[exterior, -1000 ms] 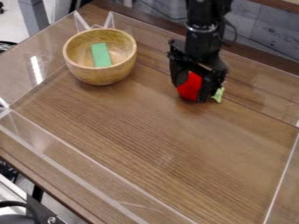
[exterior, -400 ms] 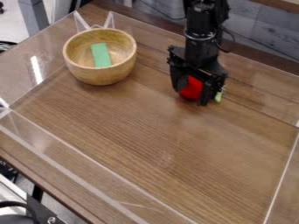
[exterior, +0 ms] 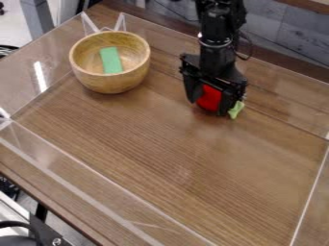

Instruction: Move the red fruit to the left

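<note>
Here the gripper [exterior: 213,97] straddles the red fruit [exterior: 210,96], jaws spread.

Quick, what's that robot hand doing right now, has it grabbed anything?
Hand: open, fingers either side of the small round red toy fruit, not gripping it yet.

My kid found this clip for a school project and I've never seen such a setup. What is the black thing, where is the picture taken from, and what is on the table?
The black thing is a robot arm ending in a gripper, a two-fingered claw pointing straight down. One camera looks down on it from the front, at an angle. The wooden table has clear plastic walls around it. On it sit a wooden bowl with a flat green piece inside, and, to its right, a small red fruit with a green stub. The claw's fingers stand open on either side of the fruit; it is not gripped yet and rests on the table.
</note>
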Tool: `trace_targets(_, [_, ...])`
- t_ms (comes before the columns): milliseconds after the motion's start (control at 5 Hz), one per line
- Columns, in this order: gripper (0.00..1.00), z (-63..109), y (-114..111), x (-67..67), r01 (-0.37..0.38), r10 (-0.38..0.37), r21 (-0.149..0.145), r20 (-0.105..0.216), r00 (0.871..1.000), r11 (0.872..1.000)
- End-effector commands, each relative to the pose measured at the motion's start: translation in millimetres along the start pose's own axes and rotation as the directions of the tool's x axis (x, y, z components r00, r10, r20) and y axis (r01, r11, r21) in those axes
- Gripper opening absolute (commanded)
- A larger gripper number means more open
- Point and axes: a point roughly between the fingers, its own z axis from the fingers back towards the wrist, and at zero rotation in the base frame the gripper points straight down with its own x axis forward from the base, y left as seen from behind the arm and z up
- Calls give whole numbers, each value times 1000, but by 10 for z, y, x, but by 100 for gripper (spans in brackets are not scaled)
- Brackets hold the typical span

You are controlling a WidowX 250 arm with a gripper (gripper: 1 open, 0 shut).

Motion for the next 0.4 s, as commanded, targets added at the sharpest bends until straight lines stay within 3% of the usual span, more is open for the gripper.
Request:
trace_targets(0, [100,122,48,146,-47,47,6,41,998,999])
trace_targets(200, [100,149,124,222,-94,93,8,46,995,996])
